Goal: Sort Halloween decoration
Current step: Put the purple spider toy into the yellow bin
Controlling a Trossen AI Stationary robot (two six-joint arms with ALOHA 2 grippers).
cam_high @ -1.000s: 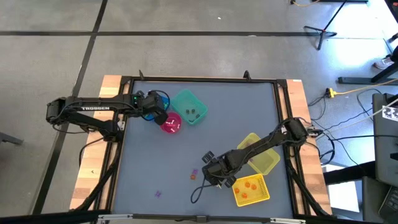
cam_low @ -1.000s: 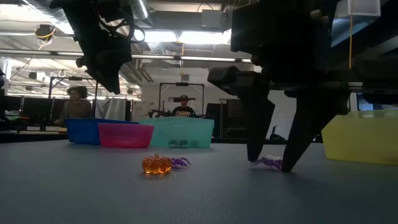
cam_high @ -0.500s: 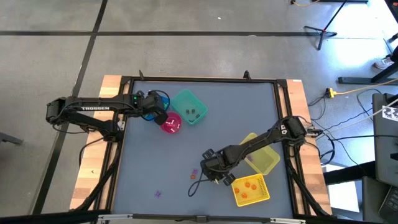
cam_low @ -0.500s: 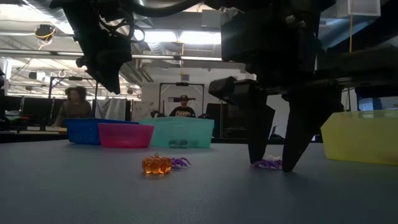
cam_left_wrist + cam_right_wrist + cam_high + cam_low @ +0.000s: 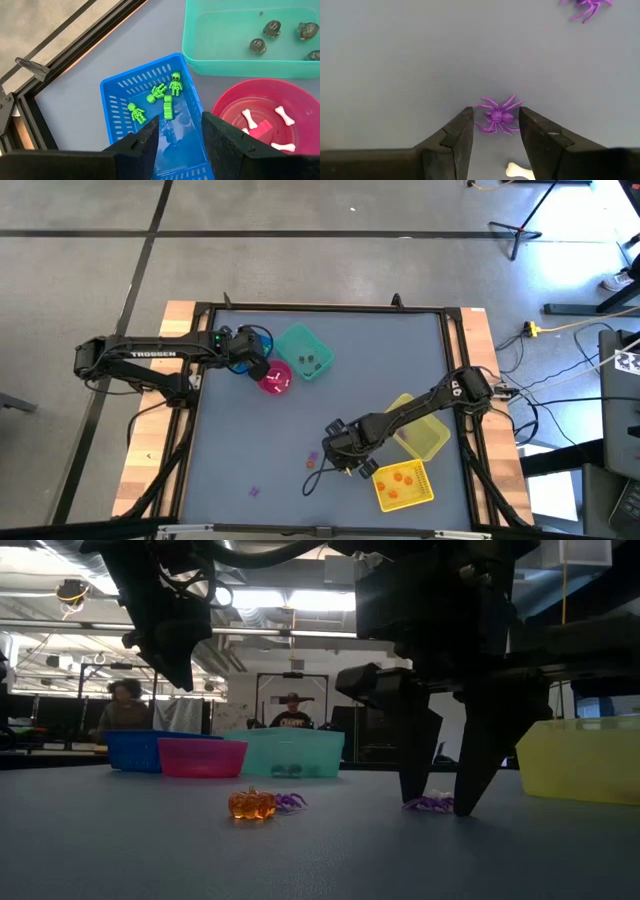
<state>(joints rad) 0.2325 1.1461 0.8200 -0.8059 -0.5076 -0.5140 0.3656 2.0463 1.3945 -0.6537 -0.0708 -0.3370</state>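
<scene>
Left gripper (image 5: 180,131) over blue bin (image 5: 115,95), green skeletons (image 5: 159,99)

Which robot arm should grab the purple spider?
The right one. Its gripper is down at the table with open fingers on either side of the spider. The left gripper hovers far off over the blue bin.

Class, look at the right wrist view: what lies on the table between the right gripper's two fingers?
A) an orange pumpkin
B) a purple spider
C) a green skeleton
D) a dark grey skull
B: a purple spider lies flat on the grey table between the open fingers of the right gripper, not yet gripped.
</scene>
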